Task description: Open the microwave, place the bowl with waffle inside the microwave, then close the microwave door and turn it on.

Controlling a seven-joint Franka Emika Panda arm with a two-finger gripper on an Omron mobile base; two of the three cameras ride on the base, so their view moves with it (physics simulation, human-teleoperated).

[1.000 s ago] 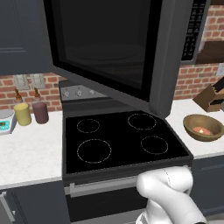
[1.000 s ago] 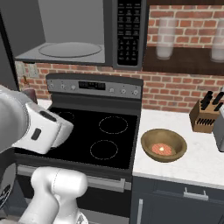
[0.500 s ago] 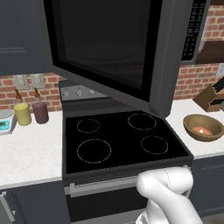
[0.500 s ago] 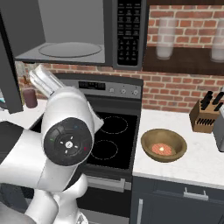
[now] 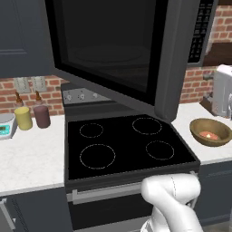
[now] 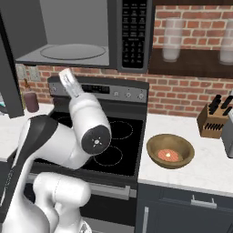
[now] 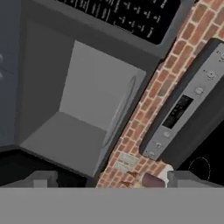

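The microwave [image 6: 82, 34] hangs over the stove with its light grey cavity and glass turntable [image 6: 73, 51] exposed. The microwave door [image 5: 108, 50] stands swung out to the left, its black window facing the left base view. On the right counter sits the brown bowl [image 6: 170, 151] with the small orange waffle [image 6: 168, 155] in it; the bowl [image 5: 210, 132] is also at the right edge of the left base view. My gripper [image 6: 66, 75] is raised over the stove below the cavity, far from the bowl. My gripper [image 7: 113, 179] is open and empty, facing the cavity.
A black four-burner stove [image 5: 122, 145] lies under the microwave. A knife block [image 6: 213, 119] stands right of the bowl, and a grey appliance [image 5: 223, 90] to the right of it. A yellow jar [image 5: 23, 118], a maroon jar [image 5: 41, 116] and a scale [image 5: 4, 126] are on the left counter.
My arm has swung up from the lower left, and the hand now points up toward the open cavity. The door, bowl and waffle have not moved.
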